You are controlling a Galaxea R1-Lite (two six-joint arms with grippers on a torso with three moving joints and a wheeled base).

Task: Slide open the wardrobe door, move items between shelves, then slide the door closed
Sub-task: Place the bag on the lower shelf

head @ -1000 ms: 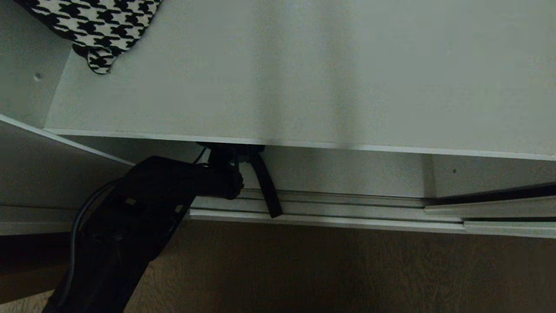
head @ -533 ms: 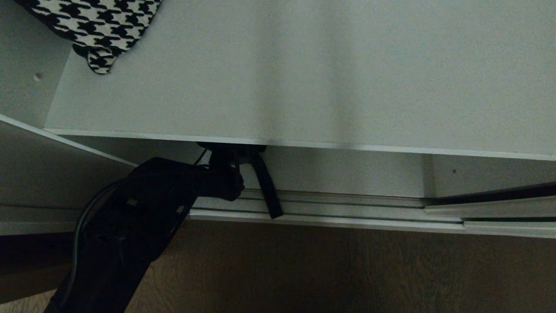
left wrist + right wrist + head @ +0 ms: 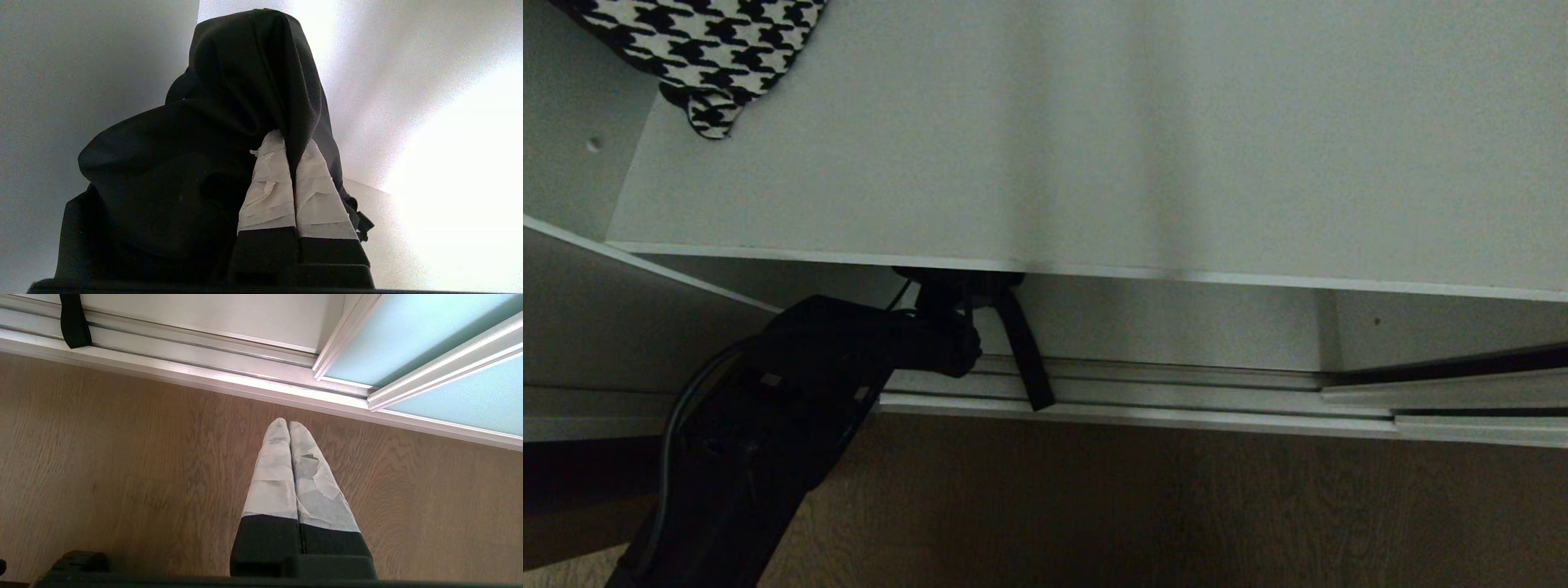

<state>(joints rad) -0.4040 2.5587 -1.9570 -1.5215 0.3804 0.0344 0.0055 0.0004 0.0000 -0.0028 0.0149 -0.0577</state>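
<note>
My left gripper (image 3: 292, 143) is shut on a fold of the black pouch bag (image 3: 196, 163), whose soft fabric drapes over the taped fingers. In the head view the left arm (image 3: 792, 392) reaches in under the front edge of the white shelf (image 3: 1094, 147). Only a bit of the pouch (image 3: 956, 282) shows there, and its strap (image 3: 1025, 351) hangs down across the floor track. The houndstooth bag (image 3: 711, 57) lies on that shelf at the far left. The sliding wardrobe door (image 3: 408, 339) stands slid off to the right. My right gripper (image 3: 289, 424) is shut and empty above the floor.
The ribbed silver floor track (image 3: 204, 363) runs along the wardrobe's front, with the strap's end (image 3: 73, 322) lying over it. Wooden floor (image 3: 1176, 506) lies in front. A white side panel (image 3: 572, 163) closes the wardrobe on the left.
</note>
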